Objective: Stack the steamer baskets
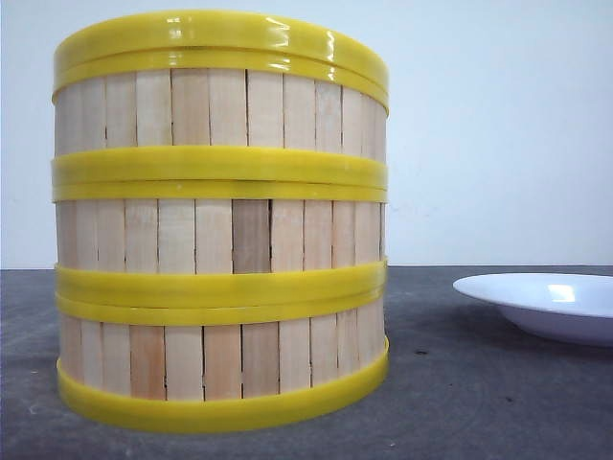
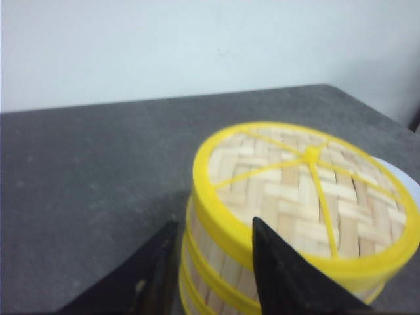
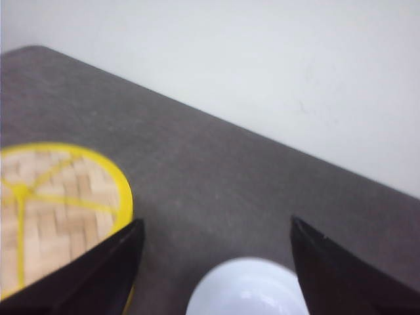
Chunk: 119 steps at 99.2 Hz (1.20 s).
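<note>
light: even, soft | glare: top yellow rim (image 1: 287, 34) | blur: both wrist views

We see our left hand (image 2: 211, 262) with its dark fingers (image 2: 279, 275) parted a little, nothing between them; our right hand (image 3: 216, 262) spreads its fingers (image 3: 341, 275) wide and empty.
</note>
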{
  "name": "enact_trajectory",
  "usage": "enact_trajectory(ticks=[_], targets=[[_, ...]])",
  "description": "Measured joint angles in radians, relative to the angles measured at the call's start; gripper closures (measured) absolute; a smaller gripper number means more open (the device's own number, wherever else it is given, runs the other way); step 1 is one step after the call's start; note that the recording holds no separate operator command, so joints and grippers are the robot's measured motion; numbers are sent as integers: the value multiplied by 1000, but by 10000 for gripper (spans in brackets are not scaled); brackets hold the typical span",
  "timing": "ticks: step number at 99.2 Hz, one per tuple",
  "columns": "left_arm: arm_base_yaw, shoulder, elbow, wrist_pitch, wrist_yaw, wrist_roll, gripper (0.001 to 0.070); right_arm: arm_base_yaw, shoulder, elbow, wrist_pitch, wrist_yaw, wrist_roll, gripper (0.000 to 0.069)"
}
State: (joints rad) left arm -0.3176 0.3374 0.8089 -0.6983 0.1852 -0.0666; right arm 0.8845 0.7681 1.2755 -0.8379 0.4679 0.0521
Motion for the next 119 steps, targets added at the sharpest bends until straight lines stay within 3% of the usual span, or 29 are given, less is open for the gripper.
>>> enact_trajectory(ticks=[9, 28, 61, 66, 75, 82, 94, 119], targets=[[0, -20, -55, 0, 29, 5, 516, 0, -117, -179, 43, 0, 25, 256], [0, -49, -146, -1, 31, 20, 516, 0, -275, -429, 57, 2, 94, 256], [0, -50, -157, 14, 53, 20, 516, 0, -297, -461, 112, 3, 155, 260], [0, -50, -157, 14, 53, 21, 531, 0, -297, -461, 120, 3, 158, 309], [0, -50, -157, 15, 53, 20, 645, 0, -297, -461, 121, 4, 156, 544], [0, -50, -157, 21, 53, 20, 678, 0, -297, -461, 124, 4, 153, 638], [0, -50, -157, 30, 53, 20, 688, 0, -297, -461, 130, 4, 153, 675], [0, -50, -157, 30, 53, 20, 687, 0, -297, -461, 132, 4, 153, 681]])
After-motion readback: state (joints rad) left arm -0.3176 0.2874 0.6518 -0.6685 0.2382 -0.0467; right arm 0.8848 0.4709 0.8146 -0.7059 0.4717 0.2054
